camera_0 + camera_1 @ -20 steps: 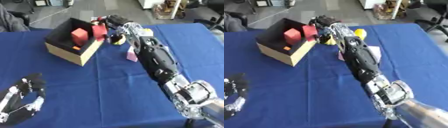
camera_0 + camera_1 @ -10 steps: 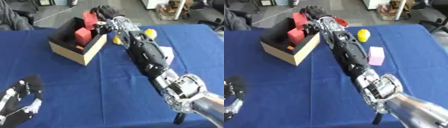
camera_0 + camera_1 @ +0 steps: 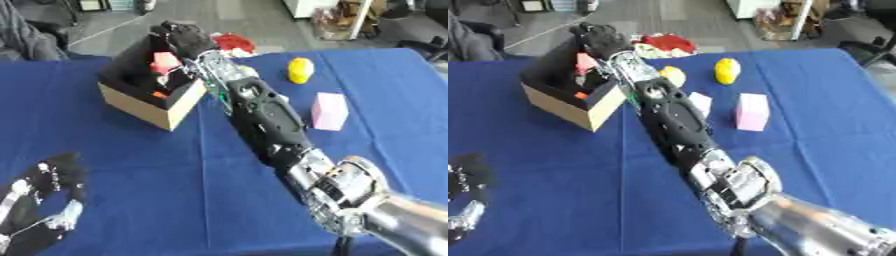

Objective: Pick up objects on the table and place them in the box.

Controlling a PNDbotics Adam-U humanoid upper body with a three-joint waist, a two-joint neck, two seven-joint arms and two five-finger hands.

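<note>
The box (image 3: 149, 107) is parked at the table's far left, red block (image 3: 164, 62) seen inside. Right hand (image 3: 179, 37) is held over it, fingers open, nothing visibly held. Pink block (image 3: 329, 111) and yellow object (image 3: 300, 70) are left on the blue cloth (image 3: 175, 190). Left hand (image 3: 39, 200) is rested bottom-left, fingers relaxed.

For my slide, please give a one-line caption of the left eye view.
Right hand reaches over the box; yellow object and pink block wait.

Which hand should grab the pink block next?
Right. The right hand is over the box, and its arm already reaches past the pink block on that side. The left hand rests idle at the lower left, far across the table.
</note>
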